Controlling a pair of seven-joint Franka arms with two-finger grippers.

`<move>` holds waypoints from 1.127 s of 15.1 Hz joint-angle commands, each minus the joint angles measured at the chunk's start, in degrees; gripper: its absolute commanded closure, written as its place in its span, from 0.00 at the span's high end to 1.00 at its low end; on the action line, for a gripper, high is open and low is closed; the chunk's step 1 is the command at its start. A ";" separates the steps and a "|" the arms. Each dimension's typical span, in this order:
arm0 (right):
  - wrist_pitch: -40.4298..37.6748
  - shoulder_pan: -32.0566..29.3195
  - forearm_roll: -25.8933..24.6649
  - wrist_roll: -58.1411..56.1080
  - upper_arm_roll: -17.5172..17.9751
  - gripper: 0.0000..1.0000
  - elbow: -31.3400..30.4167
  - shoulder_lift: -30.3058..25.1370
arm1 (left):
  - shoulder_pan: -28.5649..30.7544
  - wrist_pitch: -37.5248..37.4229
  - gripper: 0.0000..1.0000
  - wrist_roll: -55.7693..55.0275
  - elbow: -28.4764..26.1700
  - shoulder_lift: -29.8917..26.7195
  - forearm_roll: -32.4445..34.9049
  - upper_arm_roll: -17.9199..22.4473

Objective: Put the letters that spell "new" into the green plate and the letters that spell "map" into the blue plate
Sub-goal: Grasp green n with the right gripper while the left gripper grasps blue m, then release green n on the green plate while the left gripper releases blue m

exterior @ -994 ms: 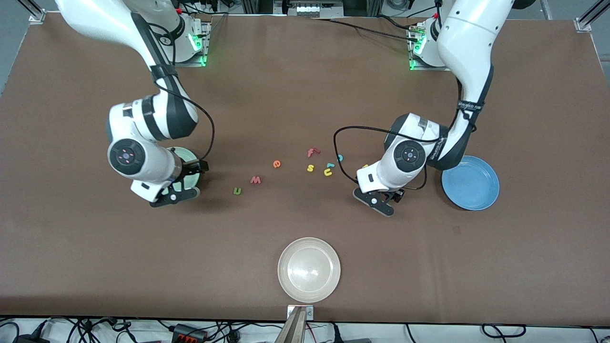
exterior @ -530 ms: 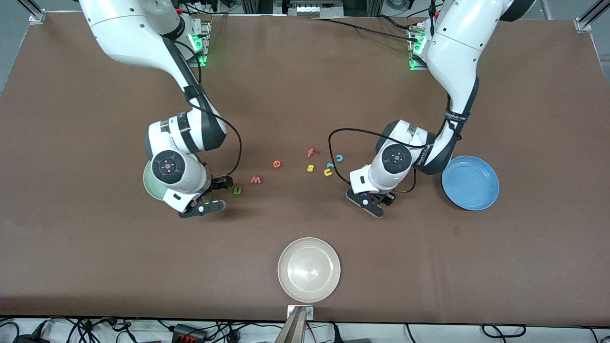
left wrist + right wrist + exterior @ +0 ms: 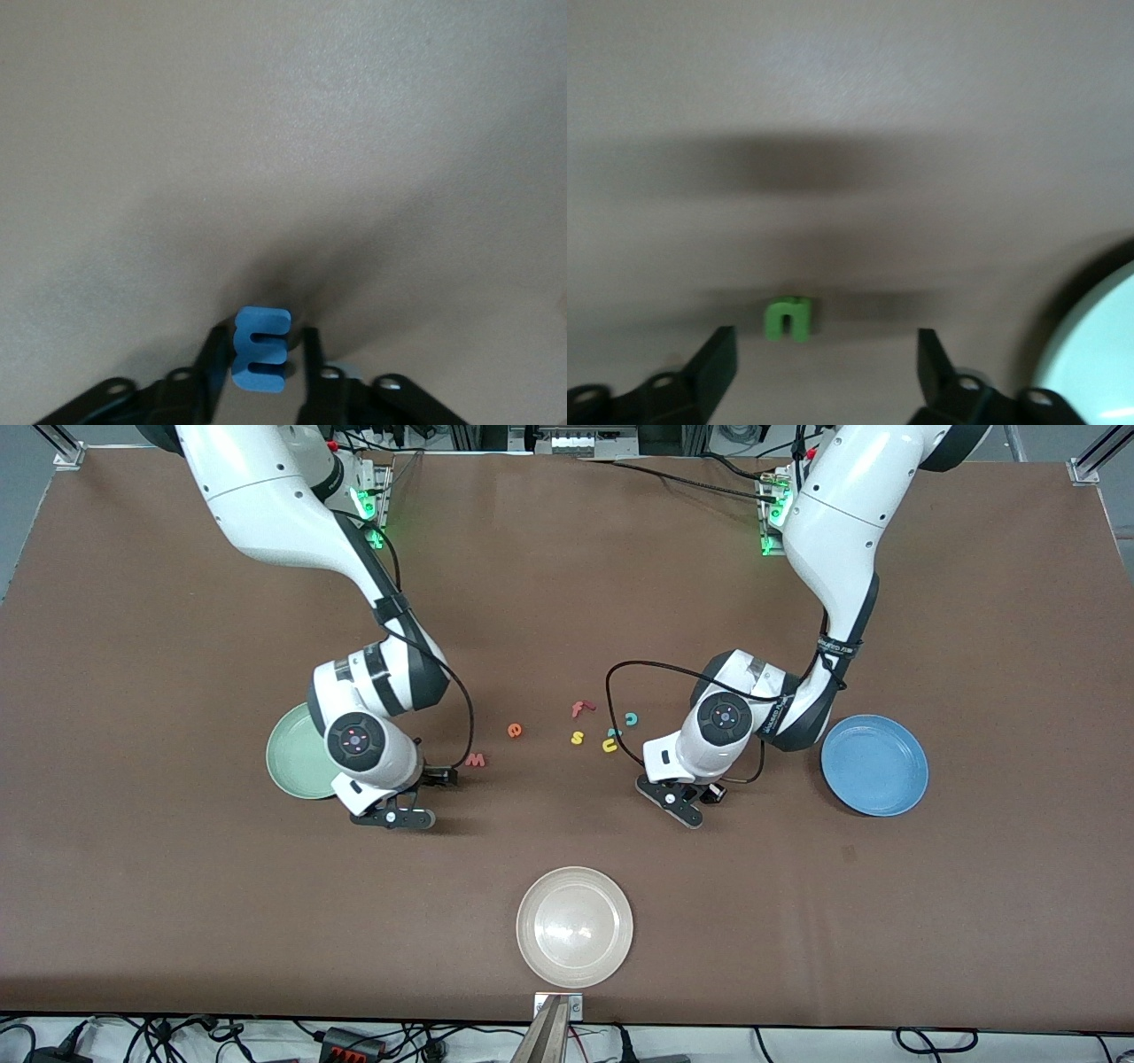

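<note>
My left gripper (image 3: 690,798) is low over the table between the loose letters and the blue plate (image 3: 874,765). In the left wrist view it (image 3: 263,341) is shut on the blue m (image 3: 260,350), which lies flat between the fingers. My right gripper (image 3: 415,797) hangs low beside the green plate (image 3: 292,757), open. The green n (image 3: 788,318) lies on the table just ahead of its gap (image 3: 824,347); the front view hides the n. The salmon w (image 3: 476,760), orange e (image 3: 515,730) and teal p (image 3: 611,732) lie mid-table. The yellow a is hidden.
A red f (image 3: 580,708), yellow s (image 3: 577,737), yellow u (image 3: 609,746) and teal c (image 3: 631,718) lie among the letters. A cream-white plate (image 3: 574,926) sits near the table's front edge. The green plate's rim (image 3: 1099,354) shows in the right wrist view.
The right arm swung from over the green plate to the green n, which it now covers in the front view. The left gripper shifted slightly toward the letters and closed.
</note>
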 commanded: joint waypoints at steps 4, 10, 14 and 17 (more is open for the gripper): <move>-0.02 1.02 0.70 4.77 -0.30 0.76 2.29 2.65 | 2.24 -9.18 0.06 2.74 1.56 -5.17 1.21 1.34; 3.58 1.11 0.79 4.69 -0.30 0.68 2.21 4.49 | 14.36 -28.18 0.07 10.56 0.50 -12.12 1.48 1.34; 4.11 1.46 0.79 4.42 -0.30 0.54 2.29 5.11 | 22.81 -26.11 0.07 13.48 -4.67 -12.31 1.48 0.90; 3.94 1.46 0.96 3.81 -0.13 0.23 2.29 4.59 | 24.66 -20.14 0.09 13.65 -9.94 -12.13 1.48 1.08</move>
